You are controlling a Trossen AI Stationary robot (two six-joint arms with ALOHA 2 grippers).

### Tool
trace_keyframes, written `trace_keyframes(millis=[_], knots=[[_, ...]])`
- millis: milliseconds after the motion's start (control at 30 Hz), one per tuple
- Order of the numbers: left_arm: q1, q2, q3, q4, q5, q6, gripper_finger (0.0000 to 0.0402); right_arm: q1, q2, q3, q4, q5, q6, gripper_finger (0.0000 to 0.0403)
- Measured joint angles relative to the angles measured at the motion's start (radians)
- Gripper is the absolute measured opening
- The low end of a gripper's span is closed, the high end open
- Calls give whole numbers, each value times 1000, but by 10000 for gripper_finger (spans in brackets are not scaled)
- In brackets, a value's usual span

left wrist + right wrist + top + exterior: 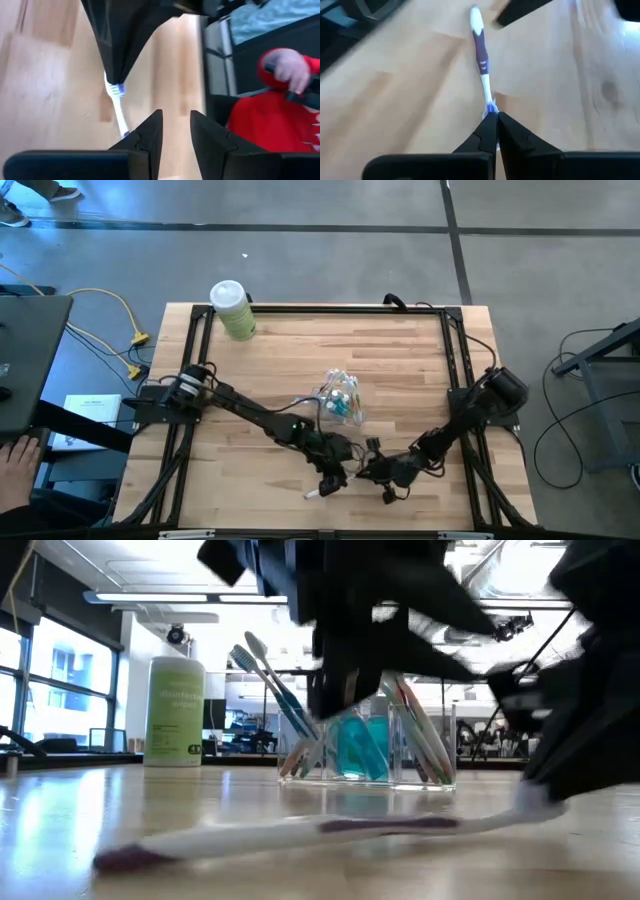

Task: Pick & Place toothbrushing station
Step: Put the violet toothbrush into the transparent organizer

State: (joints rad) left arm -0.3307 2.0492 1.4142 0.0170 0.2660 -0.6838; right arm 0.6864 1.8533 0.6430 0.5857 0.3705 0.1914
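A white toothbrush with a purple grip (481, 55) lies near the table's front edge (330, 828). My right gripper (492, 117) is shut on its bristle end. My left gripper (175, 132) hovers just above the toothbrush (330, 478), open, with nothing between its fingers. Farther back, mid-table, a clear plastic cup (340, 402) stands on its base (370, 755), holding several toothbrushes and teal tubes. My right gripper pinches the toothbrush's bristle head (490, 107) between its two fingertips, reaching in slanting down from the table's right side, in line with the brush. The head end (535, 805) is raised slightly, while the handle end (120, 858) rests on the table.
A pale-green bottle with a white cap (233, 310) stands at the far left of the table. A black frame (330, 308) runs along the table's edges. A person in red (280, 120) shows beyond the table in the left wrist view.
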Motion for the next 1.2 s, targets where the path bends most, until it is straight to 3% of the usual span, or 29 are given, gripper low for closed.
trace_keyframes(millis=[267,500,700,867,1200], knots=[[1,-131,2,-86,11,55,95,112,-175,0,-158,164,-6,3],[-6,-262,3,-329,-98,70,95,189,-340,14,-334,321,-13,3],[-37,-344,3,-515,-217,67,95,206,-419,178,-745,389,39,3],[-72,-382,4,-600,-220,77,95,186,-413,373,-1116,399,116,3],[-187,-384,4,-686,-212,126,95,68,-408,638,-1620,393,185,3]])
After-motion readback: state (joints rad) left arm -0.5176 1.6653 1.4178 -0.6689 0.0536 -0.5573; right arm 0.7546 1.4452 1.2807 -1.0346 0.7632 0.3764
